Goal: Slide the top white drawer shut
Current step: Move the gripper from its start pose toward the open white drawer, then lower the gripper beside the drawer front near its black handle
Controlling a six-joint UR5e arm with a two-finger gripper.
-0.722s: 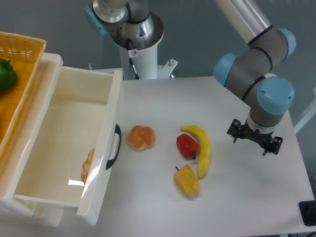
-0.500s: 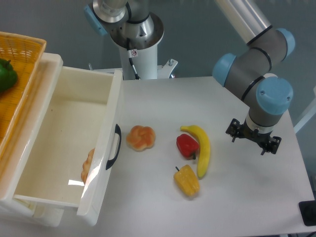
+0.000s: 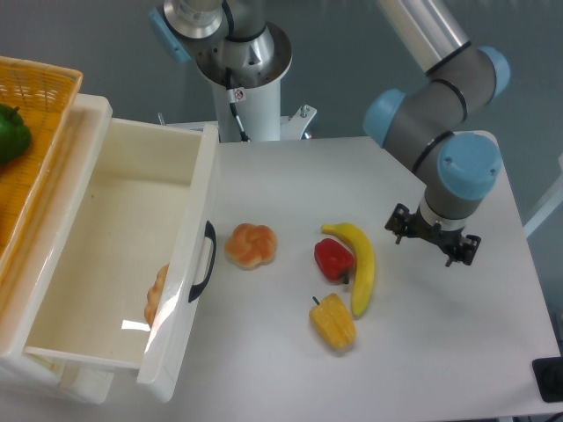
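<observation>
The top white drawer (image 3: 114, 237) stands pulled far out of the cabinet at the left, its inside showing. Its front panel (image 3: 189, 281) faces the table and carries a black curved handle (image 3: 203, 261). A tan bread-like piece (image 3: 157, 293) lies inside against that front panel. My gripper (image 3: 433, 239) hangs over the right part of the table, well to the right of the handle and just right of the banana (image 3: 359, 262). It points down and its black fingers show below the blue wrist. Nothing shows in its grasp.
A bun (image 3: 251, 245), a red pepper (image 3: 333, 260), the banana and a yellow pepper (image 3: 333, 322) lie between drawer and gripper. An orange basket (image 3: 35, 88) with a green pepper (image 3: 12, 132) sits on the cabinet top. The robot's base column (image 3: 242, 70) stands behind.
The arm has shifted a little to the left and slightly away from the camera, bringing the gripper nearer the banana. The drawer and the food have not moved.
</observation>
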